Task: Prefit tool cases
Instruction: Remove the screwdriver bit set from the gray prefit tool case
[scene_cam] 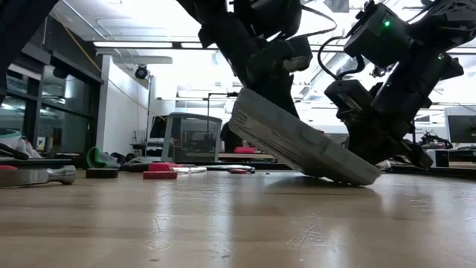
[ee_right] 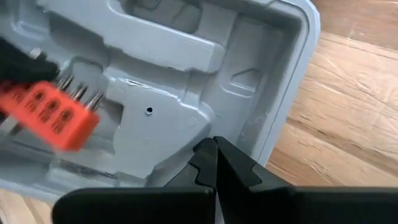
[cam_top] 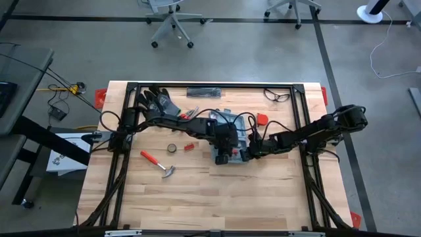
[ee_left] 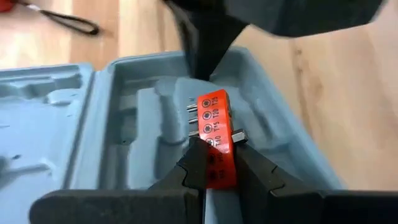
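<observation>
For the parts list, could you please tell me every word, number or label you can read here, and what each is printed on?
"T25", "T20", "T15": black print on the orange plastic bit holder held in the left gripper.
Further marks lower on that holder: covered or too blurred to read.
Blue-grey plastic clamshell tool case: no readable text.

One open tool case [cam_top: 231,135], one orange bit holder [ee_left: 217,146], one hammer [cam_top: 156,163], one tape roll [cam_top: 172,148] and two grippers are counted.

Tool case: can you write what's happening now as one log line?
left gripper: holds orange bit holder over open tool case | right gripper: shut at case edge
</observation>
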